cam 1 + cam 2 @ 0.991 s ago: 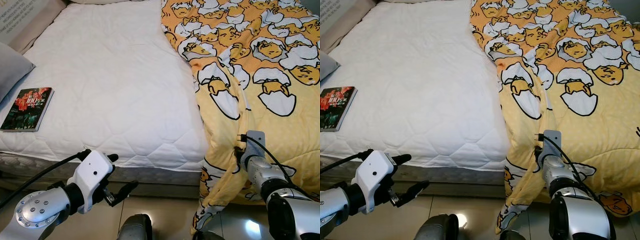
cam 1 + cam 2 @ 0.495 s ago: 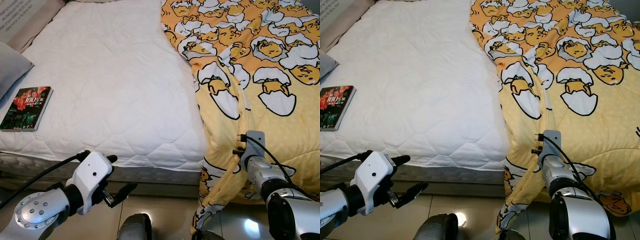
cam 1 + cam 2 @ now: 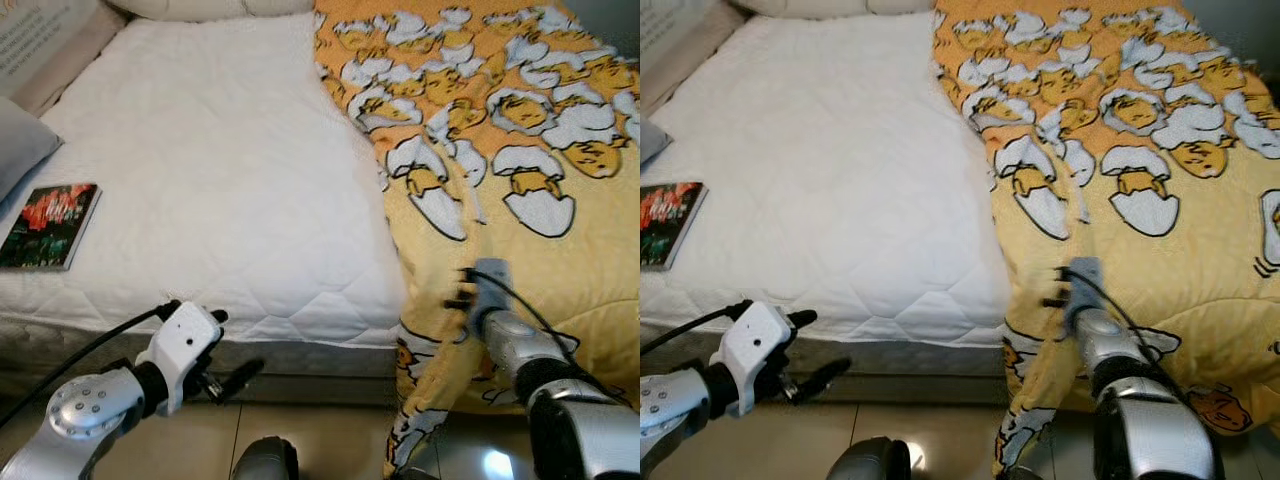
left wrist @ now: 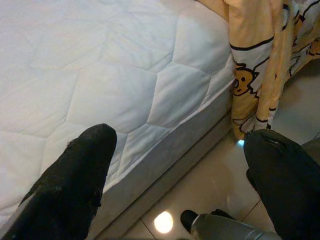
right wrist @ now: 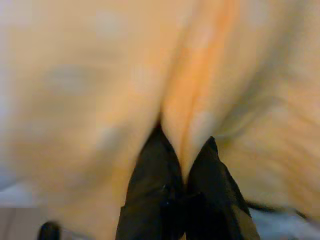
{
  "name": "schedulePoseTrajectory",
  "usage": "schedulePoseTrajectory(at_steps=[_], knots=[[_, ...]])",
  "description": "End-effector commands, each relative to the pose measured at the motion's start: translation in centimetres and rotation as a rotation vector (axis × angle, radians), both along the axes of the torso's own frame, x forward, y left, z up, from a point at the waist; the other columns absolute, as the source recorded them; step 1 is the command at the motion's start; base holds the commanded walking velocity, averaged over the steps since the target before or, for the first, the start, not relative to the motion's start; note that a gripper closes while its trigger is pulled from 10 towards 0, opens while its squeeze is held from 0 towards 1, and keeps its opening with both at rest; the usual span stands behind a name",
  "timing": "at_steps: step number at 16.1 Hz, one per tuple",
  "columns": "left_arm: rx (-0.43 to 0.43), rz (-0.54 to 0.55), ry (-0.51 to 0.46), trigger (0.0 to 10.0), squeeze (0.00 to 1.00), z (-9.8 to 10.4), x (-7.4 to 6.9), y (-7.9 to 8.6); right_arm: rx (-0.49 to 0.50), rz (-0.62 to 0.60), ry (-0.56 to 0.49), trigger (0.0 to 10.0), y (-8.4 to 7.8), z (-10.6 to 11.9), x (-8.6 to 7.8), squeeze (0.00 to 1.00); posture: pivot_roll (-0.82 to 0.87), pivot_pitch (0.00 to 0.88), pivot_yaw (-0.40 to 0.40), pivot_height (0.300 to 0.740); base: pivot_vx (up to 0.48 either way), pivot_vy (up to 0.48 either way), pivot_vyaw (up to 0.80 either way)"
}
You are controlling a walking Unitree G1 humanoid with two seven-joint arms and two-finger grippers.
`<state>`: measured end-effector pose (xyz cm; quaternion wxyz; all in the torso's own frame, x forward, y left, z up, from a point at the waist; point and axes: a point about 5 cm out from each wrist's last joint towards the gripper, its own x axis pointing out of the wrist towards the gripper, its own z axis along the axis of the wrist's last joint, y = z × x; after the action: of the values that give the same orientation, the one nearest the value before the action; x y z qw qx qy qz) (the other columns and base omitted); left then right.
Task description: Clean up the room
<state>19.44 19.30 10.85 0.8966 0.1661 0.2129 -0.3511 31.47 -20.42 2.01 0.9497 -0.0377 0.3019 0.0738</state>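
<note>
A yellow blanket (image 3: 500, 150) printed with egg cartoons covers the right half of the bed and hangs over its foot edge to the floor. My right gripper (image 5: 184, 137) is shut on a fold of this blanket near the foot edge; its wrist (image 3: 487, 290) rests against the cloth and the fingers are buried in it. The left half is bare white quilted mattress (image 3: 220, 180). My left gripper (image 3: 235, 350) hovers open, low in front of the mattress's foot edge, holding nothing. Its black fingers (image 4: 80, 170) stand wide apart.
A book (image 3: 50, 212) with a dark red cover lies on the mattress at the left edge, beside a grey pillow (image 3: 20, 150). Glossy beige floor tiles (image 3: 330, 430) run along the foot of the bed.
The whole view has shifted, showing more of the bed's head end. My right wrist has moved slightly left with the blanket fold. My left gripper sits a little lower.
</note>
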Motion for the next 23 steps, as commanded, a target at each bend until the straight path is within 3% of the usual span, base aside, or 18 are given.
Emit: schedulePoseTrajectory(at_steps=[1, 2, 3, 4, 6, 9, 10, 12, 13, 14, 15, 16, 17, 19, 20, 23], knots=[[0.002, -0.052, 0.024, 10.0, 0.16, -0.5, -0.1, 0.0, 0.030, 0.234, -0.014, 0.0, 2.6, 0.1, -0.1, 0.00, 0.17, 0.000, 0.044, 0.740, 0.000, 0.000, 0.00], [0.000, -0.097, 0.053, 10.0, 0.15, -0.9, -0.3, 0.3, 0.055, 0.448, -0.044, 0.0, 4.7, 0.6, -0.7, 0.00, 0.15, 0.000, 0.049, 0.740, 0.000, 0.000, 0.00], [0.000, -0.116, 0.065, 10.0, 0.15, -1.0, -0.4, 0.4, 0.070, 0.550, -0.062, 0.0, 5.7, 1.0, -1.2, 0.00, 0.15, 0.000, 0.049, 0.740, 0.000, 0.000, 0.00], [0.004, -0.146, 0.088, 10.0, 0.15, -1.2, -0.6, 0.7, 0.128, 0.710, -0.104, 0.0, 8.0, 2.1, -2.0, 0.00, 0.15, 0.000, 0.054, 0.740, 0.000, 0.000, 0.00], [0.019, -0.181, 0.127, 10.0, 0.16, -1.6, -1.3, 1.6, 0.277, 0.919, -0.184, 0.0, 12.1, 5.4, -3.5, 0.00, 0.16, 0.000, 0.054, 0.740, 0.000, 0.000, 0.00], [0.054, -0.185, 0.149, 10.0, 0.15, -1.7, -1.9, 3.2, 0.342, 1.080, -0.230, 0.0, 14.8, 7.6, -5.1, 0.00, 0.17, 0.000, 0.055, 0.740, 0.000, 0.000, 0.00], [0.081, -0.175, 0.151, 10.0, 0.15, -1.7, -1.8, 4.3, 0.383, 1.152, -0.227, 0.0, 16.2, 8.4, -6.4, 0.00, 0.17, 0.000, 0.056, 0.740, 0.000, 0.000, 0.00], [0.093, -0.172, 0.147, 10.0, 0.15, -1.3, -1.6, 4.9, 0.375, 1.185, -0.207, 0.0, 16.9, 8.3, -7.3, 0.00, 0.18, 0.000, 0.057, 0.740, 0.000, 0.000, 0.00], [0.095, -0.176, 0.142, 10.0, 0.15, -1.1, -1.5, 5.0, 0.343, 1.186, -0.198, 1.7, 17.0, 7.8, -7.5, 0.00, 0.18, 0.000, 0.057, 0.740, 0.000, 0.000, 0.00], [0.097, -0.186, 0.138, 10.0, 0.15, -0.9, -1.4, 4.9, 0.310, 1.172, -0.184, 10.0, 17.0, 7.3, -7.6, 0.00, 0.18, 0.000, 0.058, 0.740, 0.000, 0.000, 0.00], [0.095, -0.192, 0.136, 10.0, 0.15, -0.9, -1.4, 4.9, 0.303, 1.171, -0.163, 10.0, 17.0, 7.0, -7.8, 0.00, 0.18, 0.000, 0.058, 0.740, 0.000, 0.000, 0.00], [0.090, -0.202, 0.136, 10.0, 0.15, -0.9, -1.4, 4.7, 0.283, 1.164, -0.132, 10.0, 16.9, 6.4, -8.1, 0.30, 0.18, 0.000, 0.060, 0.740, 0.000, 0.000, 0.00], [0.087, -0.210, 0.135, 10.0, 0.15, -0.9, -1.4, 4.6, 0.284, 1.153, -0.107, 10.0, 16.9, 6.1, -8.3, 1.00, 0.18, 0.000, 0.062, 0.740, 0.000, 0.000, 0.00], [0.084, -0.216, 0.128, 10.0, 0.15, -0.7, -1.3, 4.1, 0.288, 1.129, -0.125, 10.0, 17.0, 6.3, -8.2, 1.00, 0.17, 0.000, 0.063, 0.740, 0.000, 0.000, 0.00], [0.078, -0.211, 0.119, 10.0, 0.15, -0.7, -1.0, 3.9, 0.282, 1.115, -0.155, 10.0, 17.0, 6.5, -8.1, 0.00, 0.16, 0.000, 0.063, 0.740, 0.000, 0.000, 0.00], [0.065, -0.160, 0.080, 10.0, 0.15, -1.1, -0.3, 3.7, 0.297, 1.019, -0.188, 10.0, 15.7, 7.3, -7.7, 0.00, 0.15, 0.000, 0.053, 0.740, 0.000, 0.000, 0.00]])
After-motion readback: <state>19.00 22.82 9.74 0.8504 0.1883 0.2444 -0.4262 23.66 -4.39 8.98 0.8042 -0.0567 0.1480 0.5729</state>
